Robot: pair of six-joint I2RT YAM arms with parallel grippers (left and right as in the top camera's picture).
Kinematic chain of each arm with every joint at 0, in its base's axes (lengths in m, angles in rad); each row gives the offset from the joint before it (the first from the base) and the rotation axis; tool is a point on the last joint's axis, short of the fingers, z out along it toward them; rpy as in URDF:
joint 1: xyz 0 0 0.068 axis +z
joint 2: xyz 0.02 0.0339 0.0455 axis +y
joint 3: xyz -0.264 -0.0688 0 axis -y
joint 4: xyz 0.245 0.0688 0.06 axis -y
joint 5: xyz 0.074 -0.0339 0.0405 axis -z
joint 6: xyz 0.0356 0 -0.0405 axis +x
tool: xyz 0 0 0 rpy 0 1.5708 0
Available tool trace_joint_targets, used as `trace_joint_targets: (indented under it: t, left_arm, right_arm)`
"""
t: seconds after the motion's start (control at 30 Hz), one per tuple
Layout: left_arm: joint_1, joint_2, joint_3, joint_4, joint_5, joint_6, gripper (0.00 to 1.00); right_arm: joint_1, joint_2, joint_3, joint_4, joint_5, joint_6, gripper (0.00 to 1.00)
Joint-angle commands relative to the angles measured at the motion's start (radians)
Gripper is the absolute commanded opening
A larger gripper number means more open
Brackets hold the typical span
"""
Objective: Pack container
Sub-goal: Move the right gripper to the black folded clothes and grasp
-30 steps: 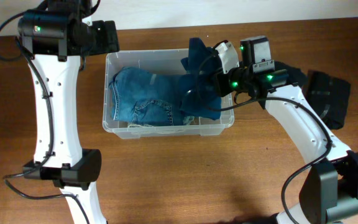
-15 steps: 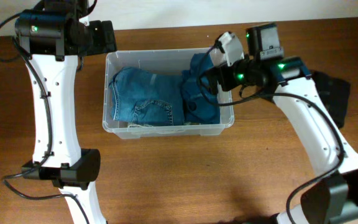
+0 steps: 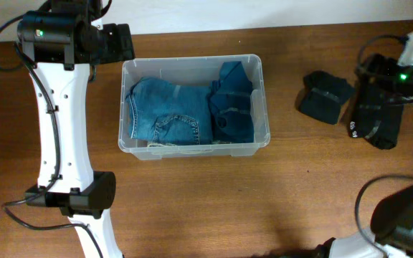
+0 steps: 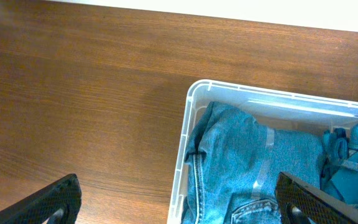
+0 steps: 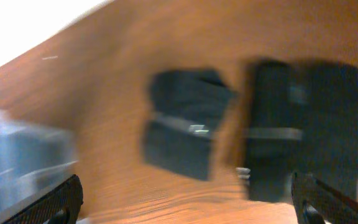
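Note:
The clear plastic container stands left of the table's middle. Inside lie folded light blue jeans and, at the right end, a darker blue garment. My left gripper hangs open over the container's back left corner. In the left wrist view its fingers straddle the container rim and the jeans, holding nothing. My right gripper is open at the far right, above two dark folded garments. The right wrist view is blurred and shows both dark garments.
The white wall runs along the table's back edge. The left arm's base stands at the front left. Bare wood lies in front of the container and between it and the dark garments.
My right gripper opened and left the darker blue garment in the container, then swung far right over the dark garments. The left arm has not moved.

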Motion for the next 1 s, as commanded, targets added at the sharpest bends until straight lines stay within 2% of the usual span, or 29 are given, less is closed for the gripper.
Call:
trace_joint_targets:
  t: [0.0,0.07,0.27,0.57,0.63,0.7,0.73,0.8,0.83,0.87,0.9,0.97]
  left_arm:
    - [0.003,0.007,0.002,-0.001,-0.014,0.016,0.99]
    - [0.003,0.007,0.002,-0.001,-0.015,0.016,0.99]
    - [0.004,0.007,0.002,0.019,-0.015,0.016,0.99]
    - [0.005,0.007,0.002,0.018,-0.015,0.016,0.99]
    - [0.009,0.007,0.002,0.018,-0.015,0.016,0.99]
    - [0.009,0.007,0.002,0.018,-0.015,0.016,0.99]
    - [0.009,0.007,0.002,0.022,-0.016,0.016,0.99]
    - [0.009,0.007,0.002,0.027,-0.015,0.016,0.99]
    - [0.009,0.007,0.002,0.031,-0.015,0.016,0.99]
    - [0.009,0.007,0.002,0.034,-0.015,0.016,0.99]
    - [0.009,0.007,0.002,0.034,-0.015,0.016,0.99]
    - [0.009,0.007,0.002,0.038,-0.029,0.016,0.99]
  right_arm:
    - [-0.096,0.156,0.007,0.001,0.027,-0.022,0.98]
    - [-0.155,0.241,0.007,0.009,0.007,-0.036,0.99]
    - [-0.257,0.328,0.006,0.055,-0.037,-0.039,0.99]
    - [-0.283,0.418,0.005,0.055,-0.061,-0.035,1.0]
    - [-0.282,0.433,0.005,0.051,-0.066,-0.035,0.94]
    - [-0.278,0.453,0.005,0.045,-0.088,-0.035,0.86]
    - [-0.27,0.463,0.005,0.045,-0.105,-0.035,0.75]
    - [-0.257,0.465,0.005,0.046,-0.117,-0.035,0.38]
    - [-0.243,0.464,0.005,0.046,-0.116,-0.036,0.23]
    - [-0.236,0.464,0.005,0.046,-0.116,-0.036,0.13]
    - [-0.229,0.464,0.005,0.046,-0.116,-0.036,0.04]
    - [-0.214,0.464,0.005,0.046,-0.117,-0.035,0.04]
